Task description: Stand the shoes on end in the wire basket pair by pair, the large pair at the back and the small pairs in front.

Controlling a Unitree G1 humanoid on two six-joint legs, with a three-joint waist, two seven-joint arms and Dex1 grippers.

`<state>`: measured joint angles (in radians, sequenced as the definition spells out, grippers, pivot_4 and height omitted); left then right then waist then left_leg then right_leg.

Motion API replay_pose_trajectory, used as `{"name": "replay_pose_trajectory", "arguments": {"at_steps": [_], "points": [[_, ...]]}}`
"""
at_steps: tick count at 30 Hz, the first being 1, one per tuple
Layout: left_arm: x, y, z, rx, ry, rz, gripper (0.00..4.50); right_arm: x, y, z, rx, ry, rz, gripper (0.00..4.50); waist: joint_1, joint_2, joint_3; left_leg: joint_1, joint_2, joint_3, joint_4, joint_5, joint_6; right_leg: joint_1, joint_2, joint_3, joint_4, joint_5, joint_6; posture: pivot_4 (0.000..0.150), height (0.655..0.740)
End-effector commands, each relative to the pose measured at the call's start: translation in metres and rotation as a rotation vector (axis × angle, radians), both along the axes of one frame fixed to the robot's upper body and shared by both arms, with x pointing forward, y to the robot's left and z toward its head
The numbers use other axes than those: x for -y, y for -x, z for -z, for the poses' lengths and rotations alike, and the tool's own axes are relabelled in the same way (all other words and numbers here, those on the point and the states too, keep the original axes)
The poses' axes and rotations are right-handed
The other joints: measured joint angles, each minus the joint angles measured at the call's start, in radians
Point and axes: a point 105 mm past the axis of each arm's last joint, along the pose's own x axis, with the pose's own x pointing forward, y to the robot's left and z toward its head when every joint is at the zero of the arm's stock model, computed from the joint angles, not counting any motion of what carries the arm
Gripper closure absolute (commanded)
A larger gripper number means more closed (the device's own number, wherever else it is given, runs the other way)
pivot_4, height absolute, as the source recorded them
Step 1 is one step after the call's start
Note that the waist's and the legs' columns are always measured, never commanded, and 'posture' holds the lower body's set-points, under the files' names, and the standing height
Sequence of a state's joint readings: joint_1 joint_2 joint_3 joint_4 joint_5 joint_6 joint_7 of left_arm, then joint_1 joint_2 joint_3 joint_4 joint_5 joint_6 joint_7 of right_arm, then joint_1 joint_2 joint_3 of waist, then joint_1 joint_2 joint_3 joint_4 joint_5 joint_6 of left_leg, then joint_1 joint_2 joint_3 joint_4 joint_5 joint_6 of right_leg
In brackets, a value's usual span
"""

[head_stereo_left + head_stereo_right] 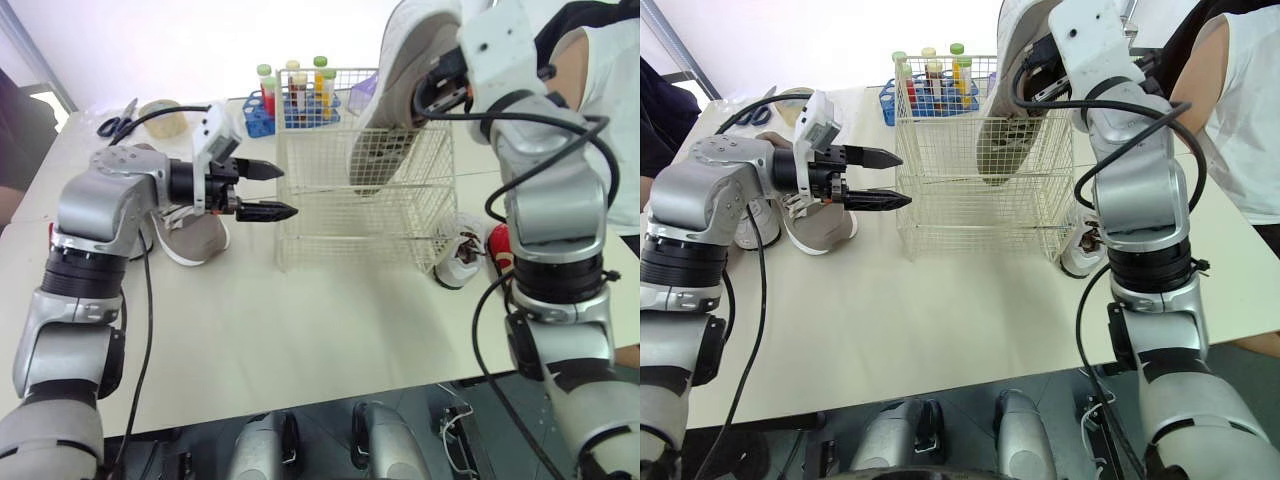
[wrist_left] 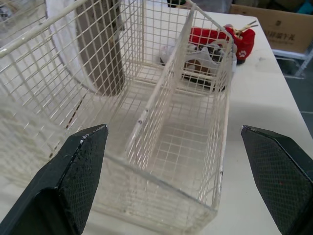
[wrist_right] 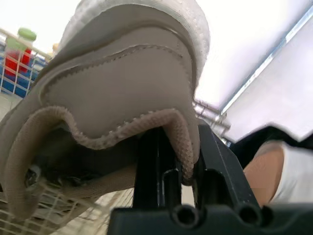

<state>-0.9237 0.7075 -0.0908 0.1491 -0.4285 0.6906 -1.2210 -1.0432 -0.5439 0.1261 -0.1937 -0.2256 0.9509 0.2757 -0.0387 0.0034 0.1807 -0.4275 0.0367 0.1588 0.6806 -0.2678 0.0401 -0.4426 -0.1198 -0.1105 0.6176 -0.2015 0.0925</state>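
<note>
A large white and grey shoe hangs toe-down, its toe lowered into the back compartment of the white wire basket. My right gripper is shut on the shoe's heel collar, above the basket. My left gripper is open and holds nothing, just left of the basket's near corner. A second large shoe lies on the table behind it. Two small shoes lie right of the basket, one white and one red. The left wrist view shows the sole through the wires.
A blue rack of capped tubes stands just behind the basket. Scissors and a round roll lie at the back left. A person in a white shirt stands at the right. The table's near half is bare.
</note>
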Motion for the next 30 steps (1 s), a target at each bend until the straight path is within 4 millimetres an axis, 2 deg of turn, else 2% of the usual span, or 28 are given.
{"name": "replay_pose_trajectory", "arguments": {"at_steps": [1, 6, 8, 15, 30], "points": [[0.002, 0.0, 0.003, -0.01, 0.006, -0.011, 0.0, -0.002, 0.003, -0.021, 0.099, 0.112, 0.016, 4.47, 0.001, 0.0, 0.0, 0.0, 0.0, 0.0, 0.0, 0.0, 0.0, 0.0, 0.0, 0.0, 0.0, 0.0, 0.0, 0.15, 0.74], [0.007, 0.001, 0.005, -0.01, 0.02, 0.005, 0.0, -0.004, 0.006, -0.036, 0.175, 0.18, 0.036, 4.47, 0.001, 0.0, 0.0, 0.0, 0.0, 0.0, 0.001, 0.0, 0.0, 0.0, 0.0, 0.0, 0.0, 0.0, 0.0, 0.15, 0.74], [0.008, 0.001, 0.005, -0.009, 0.026, 0.007, 0.0, -0.002, 0.006, -0.036, 0.178, 0.209, 0.049, 4.47, 0.001, 0.0, 0.0, 0.0, 0.0, 0.0, 0.001, 0.0, 0.0, 0.0, 0.0, 0.0, 0.0, 0.0, 0.0, 0.15, 0.74], [0.011, 0.0, 0.004, 0.001, 0.045, 0.006, 0.0, -0.002, -0.001, -0.004, 0.064, 0.3, 0.027, 4.47, 0.007, 0.0, 0.0, 0.0, 0.0, 0.0, 0.001, 0.0, 0.0, 0.001, 0.0, 0.0, 0.0, 0.0, 0.0, 0.15, 0.74], [0.013, 0.0, 0.001, 0.017, 0.058, 0.0, 0.0, 0.008, -0.004, 0.028, -0.117, 0.268, 0.011, 4.47, 0.021, -0.001, -0.001, 0.0, 0.0, 0.0, 0.002, 0.0, 0.0, 0.001, 0.0, 0.0, 0.0, 0.0, 0.0, 0.15, 0.74]]}}
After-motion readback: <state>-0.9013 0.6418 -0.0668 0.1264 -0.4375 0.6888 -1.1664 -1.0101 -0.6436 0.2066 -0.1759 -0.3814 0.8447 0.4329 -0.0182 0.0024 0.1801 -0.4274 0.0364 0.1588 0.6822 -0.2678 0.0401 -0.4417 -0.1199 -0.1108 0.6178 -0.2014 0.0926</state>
